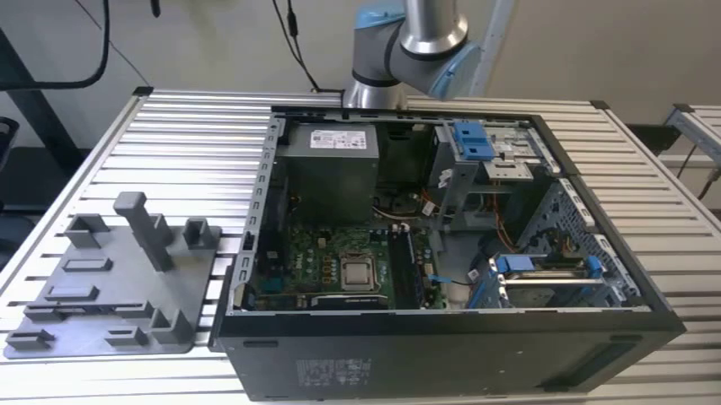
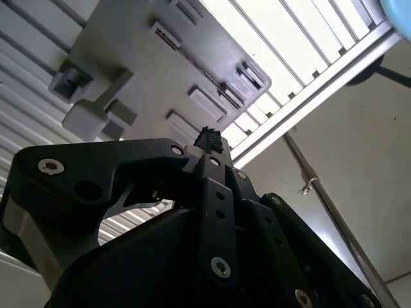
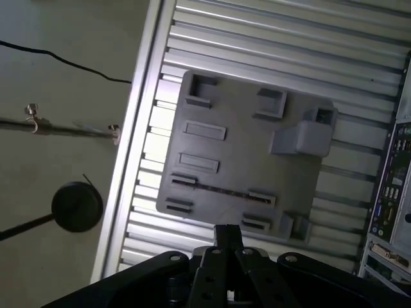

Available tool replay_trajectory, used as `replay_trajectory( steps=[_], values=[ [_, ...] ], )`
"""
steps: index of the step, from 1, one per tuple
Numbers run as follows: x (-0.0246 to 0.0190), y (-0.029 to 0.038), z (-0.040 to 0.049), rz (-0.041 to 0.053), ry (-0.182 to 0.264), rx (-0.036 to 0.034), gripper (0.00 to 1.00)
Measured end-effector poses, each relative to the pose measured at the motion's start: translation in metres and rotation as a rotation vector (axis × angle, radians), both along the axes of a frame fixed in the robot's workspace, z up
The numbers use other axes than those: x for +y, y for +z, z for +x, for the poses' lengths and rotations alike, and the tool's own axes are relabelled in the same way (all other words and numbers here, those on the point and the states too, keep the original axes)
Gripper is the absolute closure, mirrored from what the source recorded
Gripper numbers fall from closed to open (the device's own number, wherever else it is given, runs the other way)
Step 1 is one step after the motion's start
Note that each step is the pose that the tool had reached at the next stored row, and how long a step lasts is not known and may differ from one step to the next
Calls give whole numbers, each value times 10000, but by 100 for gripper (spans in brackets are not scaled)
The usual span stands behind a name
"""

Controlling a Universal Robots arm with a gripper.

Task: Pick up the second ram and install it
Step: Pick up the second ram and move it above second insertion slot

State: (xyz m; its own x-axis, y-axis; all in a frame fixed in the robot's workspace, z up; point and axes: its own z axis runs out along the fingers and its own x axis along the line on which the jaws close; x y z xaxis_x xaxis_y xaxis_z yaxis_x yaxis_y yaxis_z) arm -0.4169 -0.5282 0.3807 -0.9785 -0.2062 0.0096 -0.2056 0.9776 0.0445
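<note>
**Tabletop** (image 1: 192, 143): slatted aluminium; it carries everything below.

**Grey fixture tray** (image 1: 101, 287): toward the exterior view's left, at nine o'clock from the computer case. It has shallow cradles and raised blocks.

**Second ram** (image 3: 221, 190): a slim dark strip, edge-on, seated between two small cradles on the tray in the first wrist view. It has not been lifted.

**Gripper** (image 3: 226, 233): hangs over the tray's border, near the ram but apart from it. Nothing is seen in its hold. The jaws are clenched.

**Tall grey post** (image 1: 141, 228): stands upright on the tray, near one end of the ram.

**Computer case** (image 1: 451, 354): lies open side up.
- **Motherboard** (image 1: 304, 270) with the **processor chip** (image 1: 358, 272).
- **Memory slots** (image 1: 403, 266): dark, just beside the chip at its three o'clock.
- **Drive cage** (image 1: 474, 143): blue-latched, at one o'clock from the slots.

**Arm** (image 1: 411, 34): at twelve o'clock from the case.

**Hazards, as judged:**
- An off-centre grasp on so thin an edge could tilt the ram or wedge it in its cradles.
- The post crowds a descent at that end, and the gripper's body could strike it.
- The slots sit close between the chip and the cage wall, so a skewed stick could foul the neighbouring slot or the cables nearby.
</note>
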Motion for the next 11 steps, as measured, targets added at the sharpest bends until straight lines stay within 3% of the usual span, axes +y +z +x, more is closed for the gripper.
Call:
replay_trajectory(
  steps=[11],
  values=[
    [1, 0, -1, -44, 1026, 0, 89]
  ],
)
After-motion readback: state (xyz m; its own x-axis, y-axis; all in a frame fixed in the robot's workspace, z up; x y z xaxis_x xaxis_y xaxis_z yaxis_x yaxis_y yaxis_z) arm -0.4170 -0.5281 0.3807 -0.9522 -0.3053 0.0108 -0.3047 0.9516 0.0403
